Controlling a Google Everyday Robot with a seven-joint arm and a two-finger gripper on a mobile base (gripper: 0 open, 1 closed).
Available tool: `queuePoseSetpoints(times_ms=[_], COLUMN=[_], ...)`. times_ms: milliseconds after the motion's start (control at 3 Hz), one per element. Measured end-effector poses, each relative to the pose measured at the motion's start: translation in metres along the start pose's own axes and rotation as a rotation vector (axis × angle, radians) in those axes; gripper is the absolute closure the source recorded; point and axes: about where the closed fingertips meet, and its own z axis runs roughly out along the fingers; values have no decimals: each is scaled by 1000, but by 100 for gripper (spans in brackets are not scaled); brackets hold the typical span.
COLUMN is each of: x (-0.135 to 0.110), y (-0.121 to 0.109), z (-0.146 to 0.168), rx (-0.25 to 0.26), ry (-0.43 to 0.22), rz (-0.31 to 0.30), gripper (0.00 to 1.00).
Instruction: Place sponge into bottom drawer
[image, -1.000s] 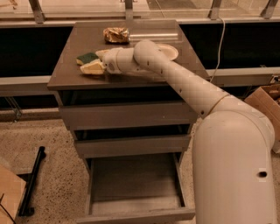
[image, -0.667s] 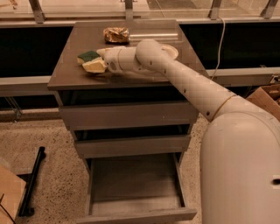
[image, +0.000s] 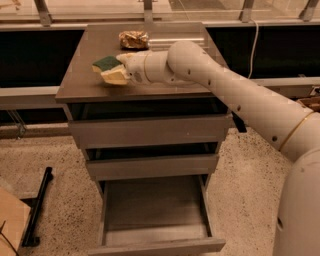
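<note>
The sponge (image: 106, 69), dark green on top with pale yellow foam below, is over the left part of the cabinet top (image: 80, 85). My gripper (image: 119, 70) reaches in from the right and its fingers are closed around the sponge's right end. The sponge is at or just above the surface; I cannot tell which. The bottom drawer (image: 155, 245) is pulled out wide at the foot of the cabinet, and its grey inside holds nothing. My white arm (image: 240, 105) stretches across the cabinet's right side.
A shiny gold-brown foil packet (image: 133, 39) lies at the back of the cabinet top. The top drawer (image: 150, 131) and middle drawer (image: 152, 166) stick out slightly. A black bar (image: 37, 207) and a cardboard edge (image: 10, 225) lie on the floor at the left.
The gripper and the sponge have shifted slightly to the right and a little towards the back. The arm has swung with them.
</note>
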Motion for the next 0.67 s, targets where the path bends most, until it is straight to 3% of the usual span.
queuePoseSetpoints(times_ms=[333,667], x=[-3,17], y=[41,71], z=[-45,-89], rx=[-22,-45], ry=[14,37], rz=[10,65], gripper=[100,100])
